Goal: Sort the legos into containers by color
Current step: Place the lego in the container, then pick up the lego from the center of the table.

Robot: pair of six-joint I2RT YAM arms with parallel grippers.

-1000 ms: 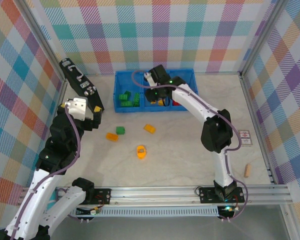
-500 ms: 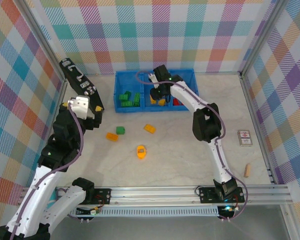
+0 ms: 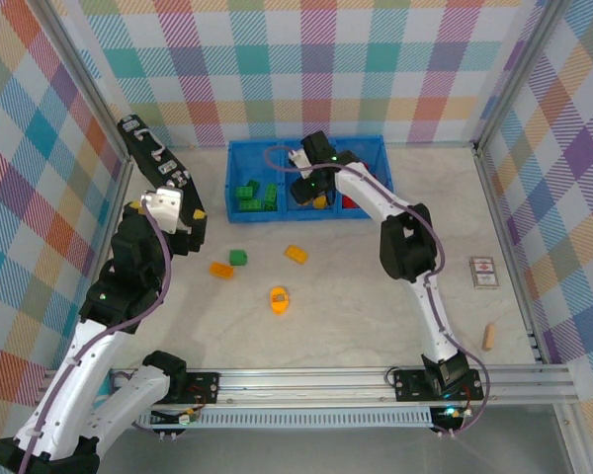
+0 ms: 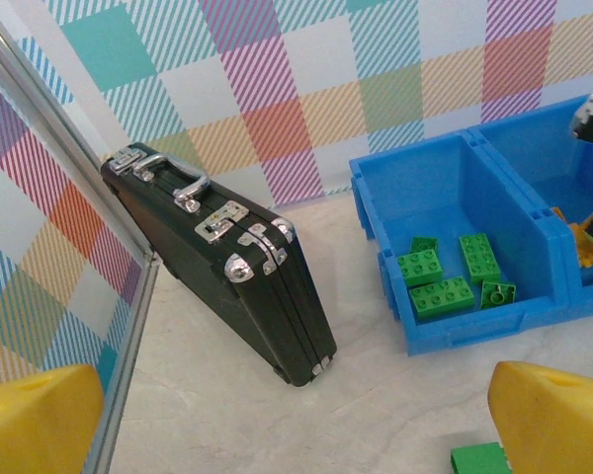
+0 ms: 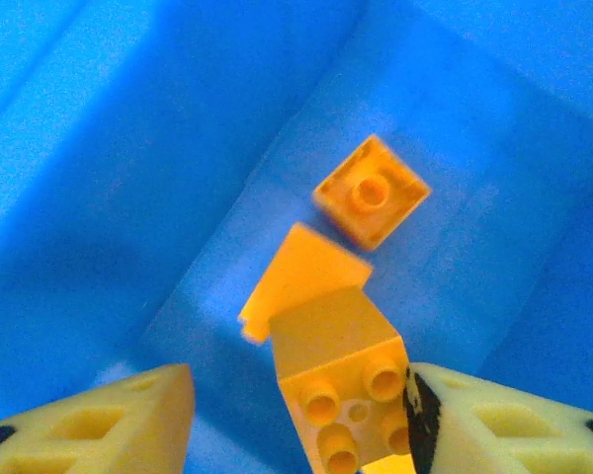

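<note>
The blue tray (image 3: pixel 239 156) stands at the back of the table. Its left compartment holds green legos (image 3: pixel 254 195), the middle one orange legos (image 5: pixel 371 190), the right one red legos (image 3: pixel 353 202). My right gripper (image 3: pixel 310 188) is down in the middle compartment, open. An orange brick (image 5: pixel 344 390) leans against its right finger (image 5: pixel 494 420), well apart from the left finger (image 5: pixel 109 425). My left gripper (image 4: pixel 296 439) is open over bare table beside the black case. On the table lie an orange brick (image 3: pixel 220 270), a green brick (image 3: pixel 238 258), another orange brick (image 3: pixel 296 254) and a rounded yellow piece (image 3: pixel 279 298).
The black case (image 3: pixel 158 178) leans against the left wall, close to my left gripper (image 3: pixel 173 212). A tan cork cylinder (image 3: pixel 488 337) and a small card (image 3: pixel 483 273) lie at the right. Metal rails edge the table.
The right arm's elbow has folded in toward the tray while its gripper stayed over the middle compartment. The left arm has crept slightly to the right.
</note>
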